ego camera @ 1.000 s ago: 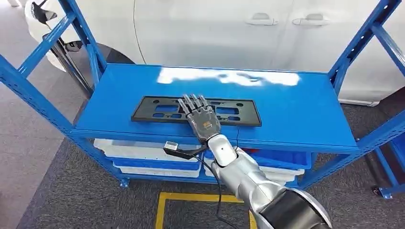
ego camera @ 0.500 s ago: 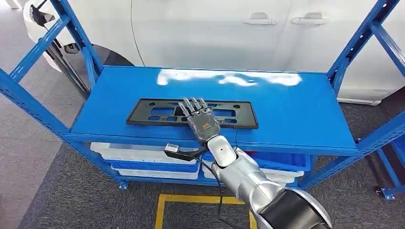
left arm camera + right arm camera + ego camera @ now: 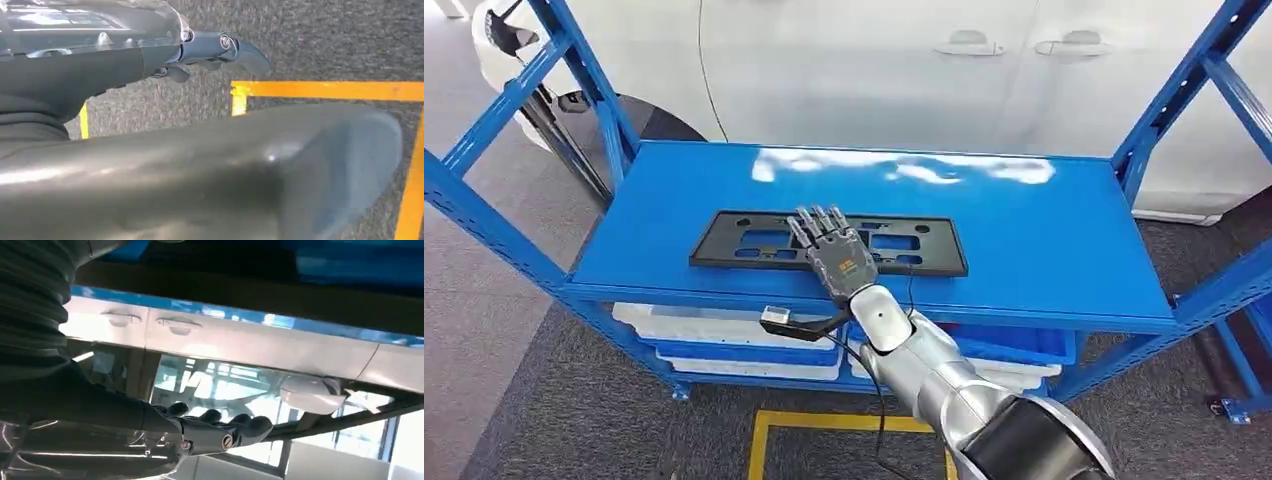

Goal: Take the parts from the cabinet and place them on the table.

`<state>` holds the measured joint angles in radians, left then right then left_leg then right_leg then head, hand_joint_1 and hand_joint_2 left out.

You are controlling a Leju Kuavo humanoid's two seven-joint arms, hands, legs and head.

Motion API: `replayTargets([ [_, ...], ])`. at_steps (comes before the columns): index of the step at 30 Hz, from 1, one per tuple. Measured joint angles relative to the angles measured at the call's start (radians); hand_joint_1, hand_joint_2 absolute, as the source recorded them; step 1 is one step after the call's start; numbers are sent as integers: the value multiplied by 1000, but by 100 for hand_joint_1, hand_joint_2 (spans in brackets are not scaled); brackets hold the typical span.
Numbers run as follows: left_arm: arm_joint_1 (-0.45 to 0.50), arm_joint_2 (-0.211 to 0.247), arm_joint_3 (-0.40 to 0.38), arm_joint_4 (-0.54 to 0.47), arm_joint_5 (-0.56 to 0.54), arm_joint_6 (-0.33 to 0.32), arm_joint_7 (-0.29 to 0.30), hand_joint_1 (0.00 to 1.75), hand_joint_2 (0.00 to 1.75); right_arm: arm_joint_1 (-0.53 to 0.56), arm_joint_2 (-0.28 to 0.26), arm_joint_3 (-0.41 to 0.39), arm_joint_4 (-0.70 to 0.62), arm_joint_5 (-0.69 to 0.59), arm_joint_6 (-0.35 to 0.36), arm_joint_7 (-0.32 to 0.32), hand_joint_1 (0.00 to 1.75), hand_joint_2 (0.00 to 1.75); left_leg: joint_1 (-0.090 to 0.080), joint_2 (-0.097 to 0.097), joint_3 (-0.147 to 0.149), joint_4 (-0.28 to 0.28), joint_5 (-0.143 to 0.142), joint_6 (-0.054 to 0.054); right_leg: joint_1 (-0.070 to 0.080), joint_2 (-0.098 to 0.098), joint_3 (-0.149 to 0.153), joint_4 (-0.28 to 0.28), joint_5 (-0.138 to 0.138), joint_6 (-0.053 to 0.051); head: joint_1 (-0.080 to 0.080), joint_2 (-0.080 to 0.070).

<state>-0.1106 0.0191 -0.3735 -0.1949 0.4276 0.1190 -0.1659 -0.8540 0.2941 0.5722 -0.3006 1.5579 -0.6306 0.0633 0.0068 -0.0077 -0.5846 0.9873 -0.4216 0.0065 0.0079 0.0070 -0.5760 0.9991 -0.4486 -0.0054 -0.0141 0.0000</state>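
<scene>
A flat black plastic plate (image 3: pixel 924 245) with several cut-outs lies lengthwise on the blue top shelf (image 3: pixel 1044 230) of the rack. My right hand (image 3: pixel 834 255) reaches in from the shelf's front edge. Its fingers are stretched out flat and apart over the middle of the plate, gripping nothing. Whether the hand touches the plate I cannot tell. In the right wrist view the right hand (image 3: pixel 220 432) shows straight fingers with nothing in them. My left hand (image 3: pixel 220 47) hangs above the carpet with its fingers extended and nothing held.
White and blue bins (image 3: pixel 724 330) sit on the shelf below. Slanted blue rack posts (image 3: pixel 484 210) flank the shelf on both sides. A white car (image 3: pixel 874 70) stands right behind the rack. Yellow tape (image 3: pixel 824 420) marks the grey carpet in front.
The head view has shifted slightly. My right hand stays spread over the middle of the plate, moved a little to the left.
</scene>
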Motion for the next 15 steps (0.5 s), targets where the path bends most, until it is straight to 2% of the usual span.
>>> replayTargets([
  [1,1,-3,0,0,0,0,0,0,0,0,0,0,-1,0,0,-1,0,175,5,3,7,-7,4,5,-3,-1,-1,11,-9,6,0,0],
  [2,-1,-3,0,0,0,0,0,0,0,-2,0,0,-1,0,1,-1,0,175,5,3,9,-10,4,11,-3,-2,-22,58,-41,10,0,0],
  [4,-3,-2,0,0,0,-3,0,0,0,0,0,0,0,0,4,0,0,175,4,3,9,-10,2,15,-9,-2,-98,209,-112,16,0,0],
  [5,-3,-2,0,0,0,-5,0,0,0,2,0,0,1,0,8,0,0,175,4,3,9,-9,1,15,-10,-2,-141,287,-139,19,0,0],
  [6,-2,-2,0,0,0,-5,0,0,0,5,-1,0,2,0,11,1,0,175,4,3,9,-8,0,15,-12,-2,-175,343,-148,21,0,0],
  [7,-1,-2,0,0,0,-6,0,0,0,5,-2,0,3,0,13,2,0,175,4,2,10,-8,-2,15,-14,-2,-179,340,-133,22,0,0],
  [8,-1,-2,0,0,-1,-8,0,0,0,5,-3,0,3,0,18,5,0,175,4,1,14,-7,-5,12,-16,-3,-152,273,-83,21,0,0],
  [9,-2,-3,0,0,-1,-8,0,0,0,3,-3,2,3,0,21,10,0,175,4,0,19,-4,-9,9,-17,-3,-111,187,-36,20,0,0],
  [11,-2,-4,0,0,-2,-8,0,0,0,0,-2,4,3,0,23,15,0,175,4,0,24,3,-19,3,-18,-5,-36,30,33,16,0,0],
  [12,-5,-3,0,0,-2,-8,-1,0,0,-2,-2,5,3,0,24,18,0,175,-3,0,20,9,-24,-4,-11,-5,-30,14,18,11,0,0],
  [15,-4,-3,0,0,-2,-8,-2,0,0,-2,-1,5,3,0,26,18,0,175,3,1,22,4,-25,-21,-5,0,-34,15,17,-8,0,0],
])
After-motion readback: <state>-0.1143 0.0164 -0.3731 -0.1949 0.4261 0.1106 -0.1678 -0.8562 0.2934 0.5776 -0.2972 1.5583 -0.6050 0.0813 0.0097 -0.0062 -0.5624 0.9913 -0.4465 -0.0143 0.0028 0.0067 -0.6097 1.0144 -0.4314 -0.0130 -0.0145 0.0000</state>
